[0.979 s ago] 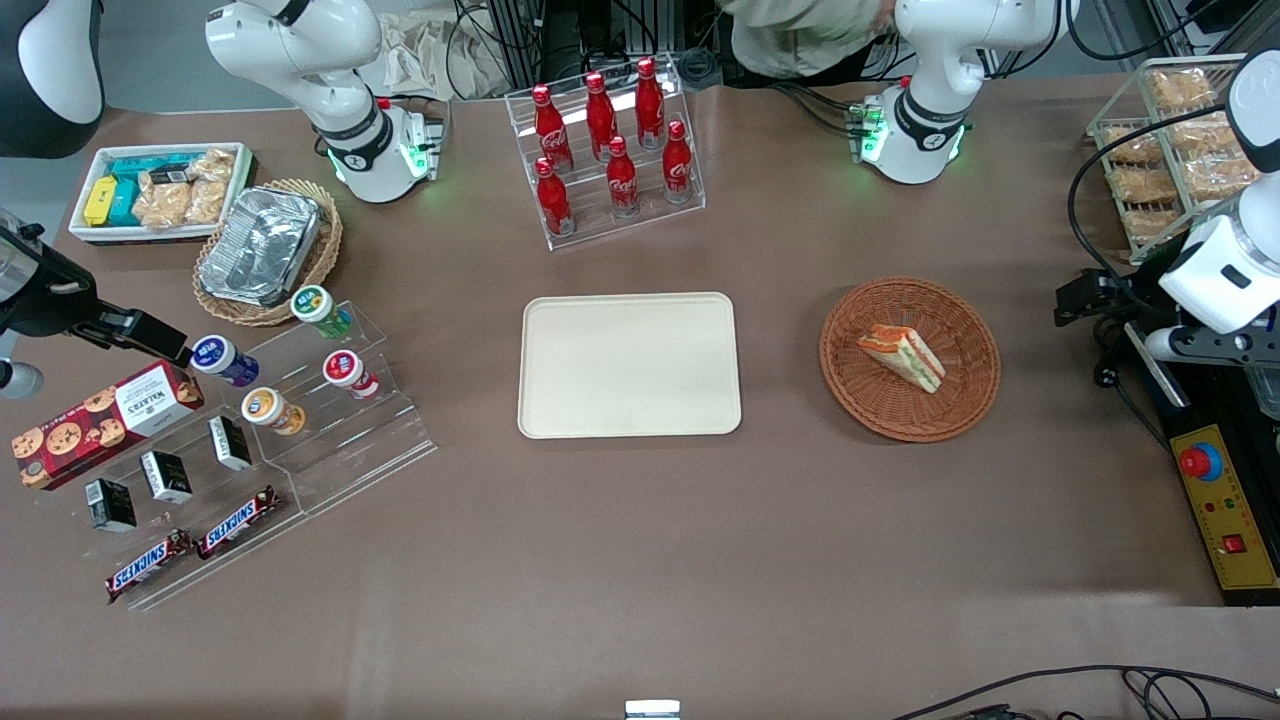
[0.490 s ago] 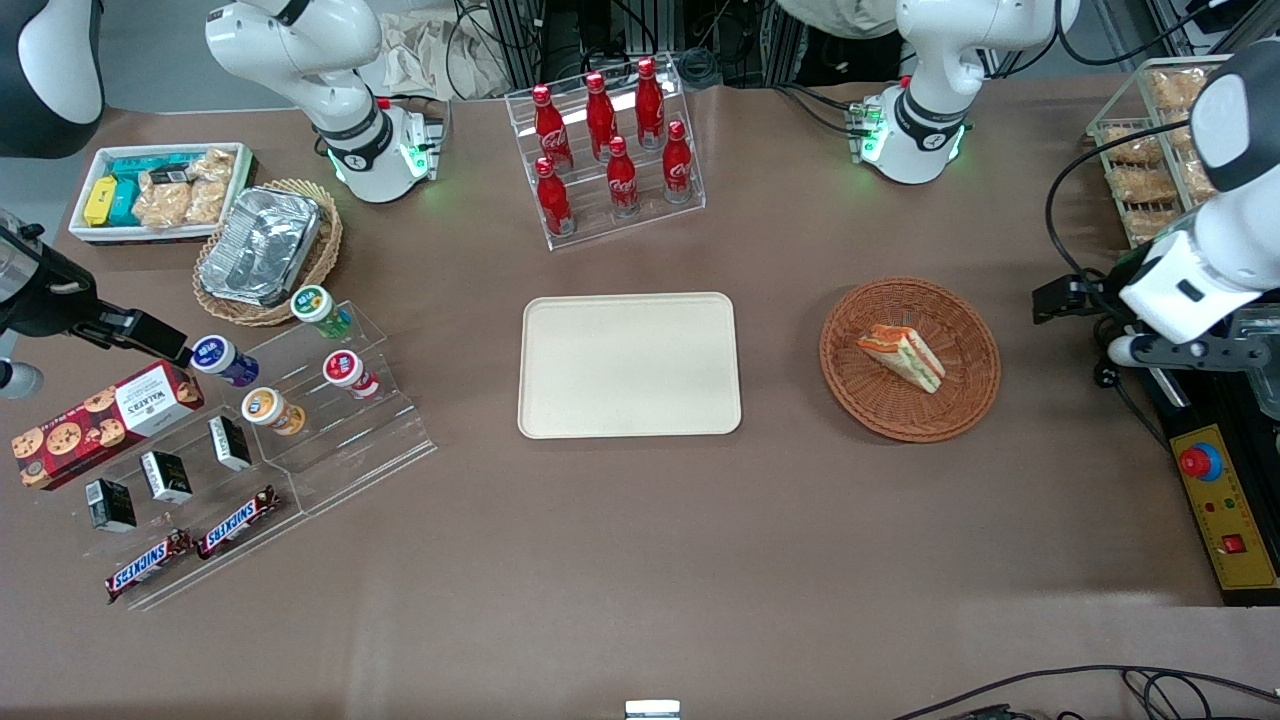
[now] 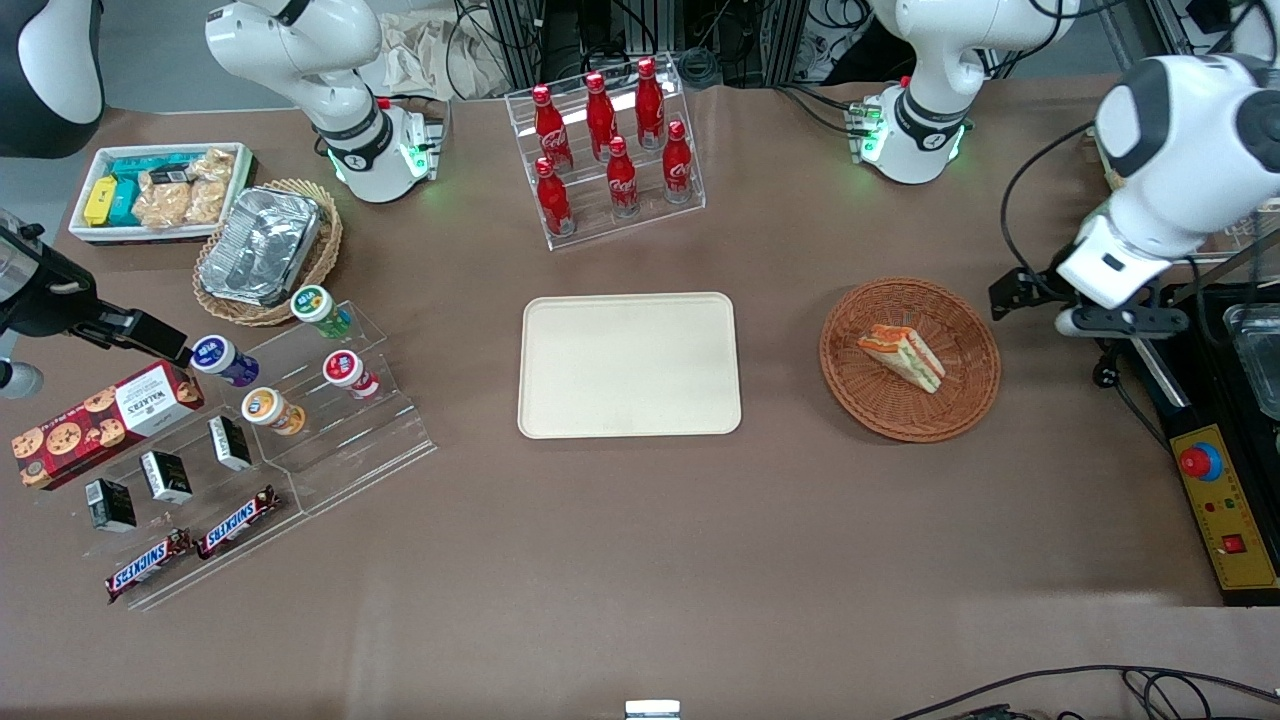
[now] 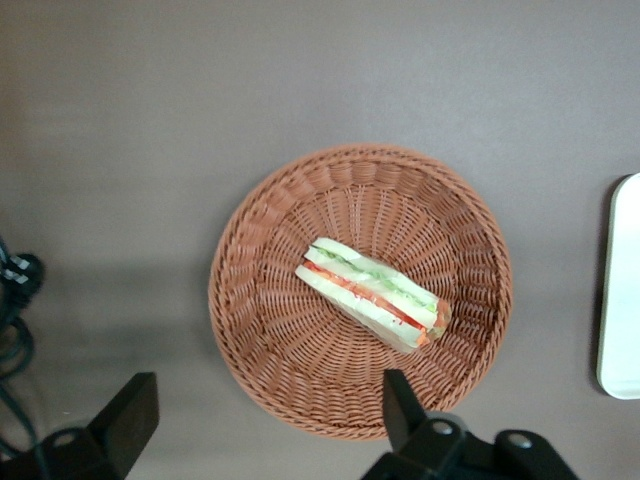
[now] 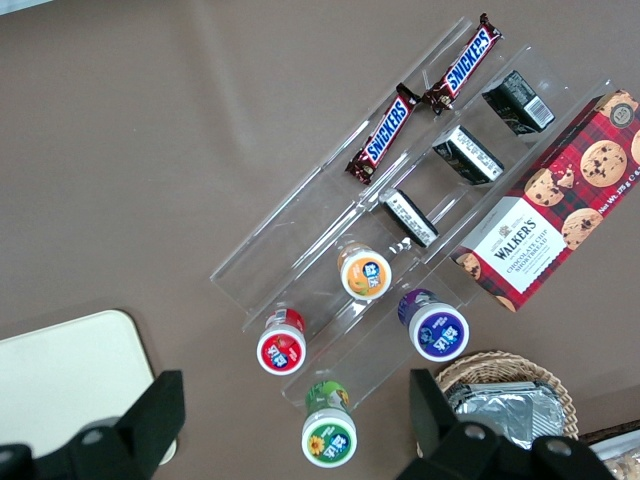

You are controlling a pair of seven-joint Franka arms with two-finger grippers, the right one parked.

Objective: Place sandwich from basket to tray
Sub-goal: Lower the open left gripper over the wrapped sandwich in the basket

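At right of the front frame, the gripper (image 3: 1035, 305) hangs with fingers spread beside the basket (image 3: 975, 325), where the sandwich (image 3: 902, 356) lies; the tray (image 3: 629, 365) sits mid-frame.

You've got the sandwich (image 3: 902, 356) lying in the basket (image 3: 967, 398), tray (image 3: 629, 365) bare beside it toward the parked arm. Gripper (image 3: 1040, 300) hangs just off the basket's rim, at the working arm's end.

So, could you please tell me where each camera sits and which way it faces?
Front view: high above the table, looking down; both arms show, gripper open beside the basket.
Left wrist view: on the working arm, looking down at the sandwich; fingers show.
Right wrist view: on the parked arm, over a snack rack.
All share the tray.
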